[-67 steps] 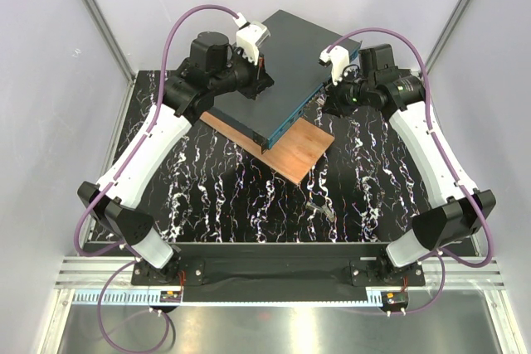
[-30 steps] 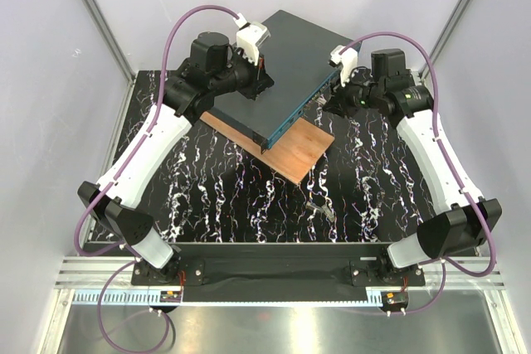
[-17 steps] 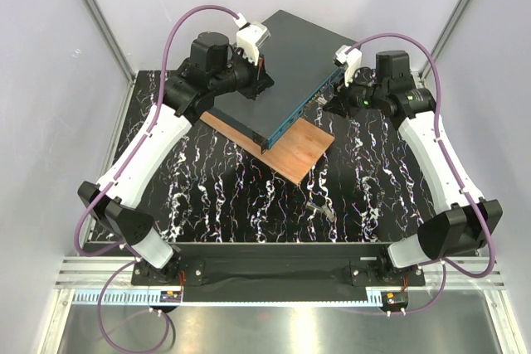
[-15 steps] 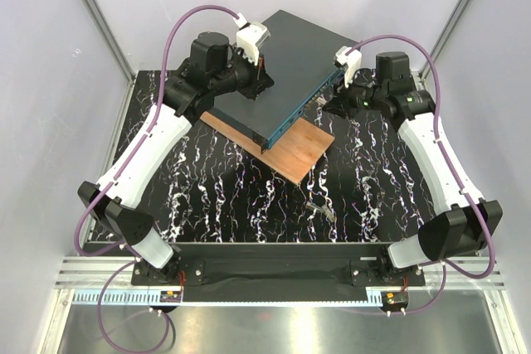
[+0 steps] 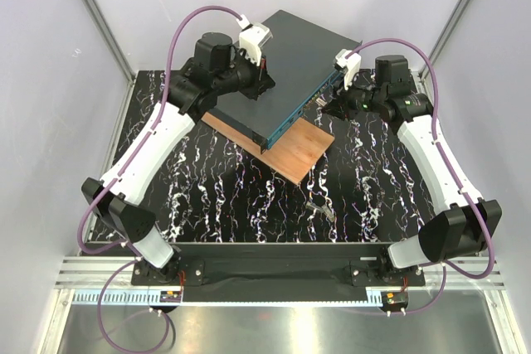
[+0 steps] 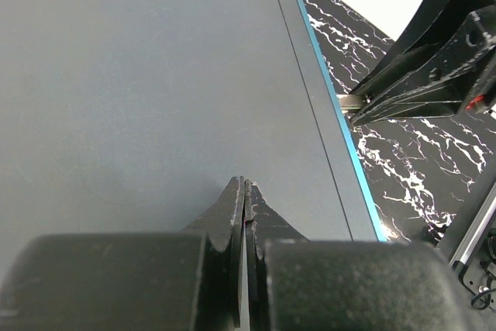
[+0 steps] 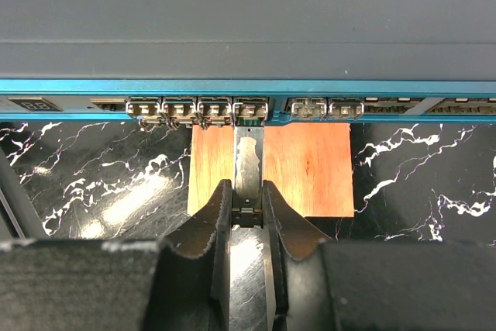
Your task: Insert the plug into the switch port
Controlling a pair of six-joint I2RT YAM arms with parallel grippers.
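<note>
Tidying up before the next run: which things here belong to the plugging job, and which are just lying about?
Job: flat dark grey-teal switch box; slim silver metal plug, gripped in the right hand; left hand, shut, over the switch.
Lying about: thin brown wooden board; small dark loose piece.

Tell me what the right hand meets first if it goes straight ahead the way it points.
The plug gripped in the right hand would meet the switch first, at the fourth port of the left cluster on its front face. The tip looks to be at the mouth, though depth is unclear.
</note>
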